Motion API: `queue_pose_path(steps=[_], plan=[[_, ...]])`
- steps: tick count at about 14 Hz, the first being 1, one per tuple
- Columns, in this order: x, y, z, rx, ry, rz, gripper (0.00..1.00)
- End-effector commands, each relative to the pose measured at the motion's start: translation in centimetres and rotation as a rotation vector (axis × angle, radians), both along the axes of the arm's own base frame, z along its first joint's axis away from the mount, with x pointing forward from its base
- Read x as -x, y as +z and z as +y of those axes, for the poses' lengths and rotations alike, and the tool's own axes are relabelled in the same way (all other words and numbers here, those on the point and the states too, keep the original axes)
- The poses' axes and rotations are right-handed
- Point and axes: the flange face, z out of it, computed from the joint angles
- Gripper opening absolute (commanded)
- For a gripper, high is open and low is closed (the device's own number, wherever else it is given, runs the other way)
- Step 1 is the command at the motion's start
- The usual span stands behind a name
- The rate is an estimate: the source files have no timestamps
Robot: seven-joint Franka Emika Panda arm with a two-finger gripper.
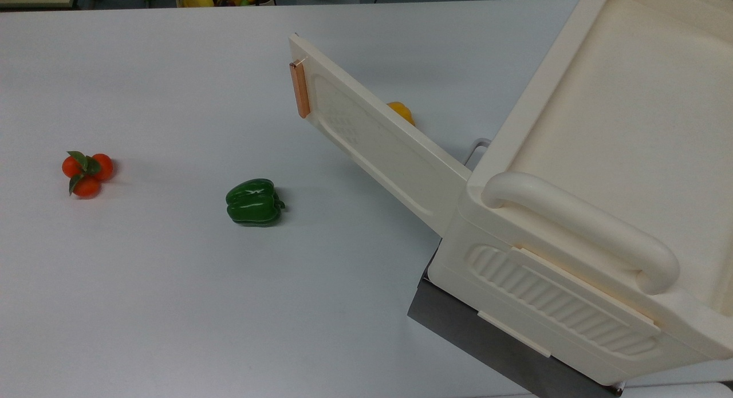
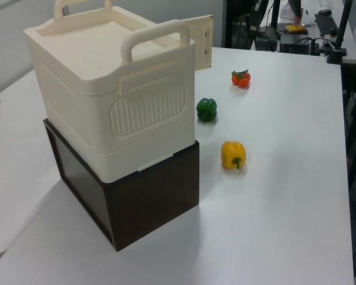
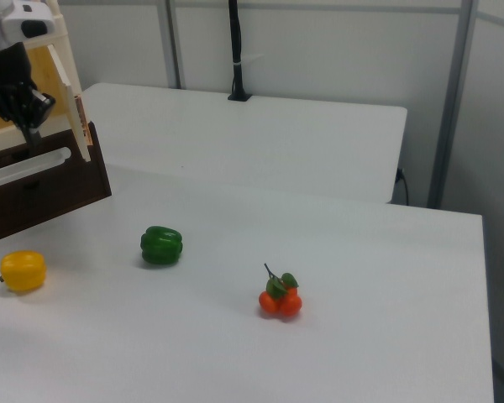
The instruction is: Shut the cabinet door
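**A:** Where does the cabinet door stand?

**B:** It is swung wide open from the cabinet, and its copper handle is at the far free edge. In the right view the panel is seen nearly edge-on, just to the right of the gripper and a little lower. Whether the two touch cannot be made out.

**A:** And the gripper's state?

**B:** It is shut and empty — a dark shape up by the cabinet's opening.

**A:** So how should the arm do this step well?

**B:** It probably needs to get onto the door's outer face. That is the side away from the gripper as the right view shows it. A push near the handle end gives the most leverage about the hinge. The push should follow the door's arc rather than a straight line — otherwise the contact may slide off the smooth plastic.

**A:** Any hazards?

**B:** The cabinet sits on a dark box, so a hard shove could shift the stack. The yellow pepper lies on the bench below the gripper, near the door's sweep. The green pepper lies farther to the gripper's right.
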Motion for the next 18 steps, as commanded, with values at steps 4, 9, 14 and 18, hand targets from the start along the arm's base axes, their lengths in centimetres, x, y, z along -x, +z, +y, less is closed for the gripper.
queue_pose_path(steps=[4, 9, 14, 18], plan=[[-2.8, -0.5, -2.9, -0.023, -0.066, -0.128, 0.0], [-5.1, -0.7, -4.1, -0.035, -0.117, -0.251, 0.0], [-7.1, -1.3, -5.6, -0.182, -0.213, -0.351, 0.0], [-8.5, -2.5, -6.2, -0.37, -0.307, -0.376, 0.0]])
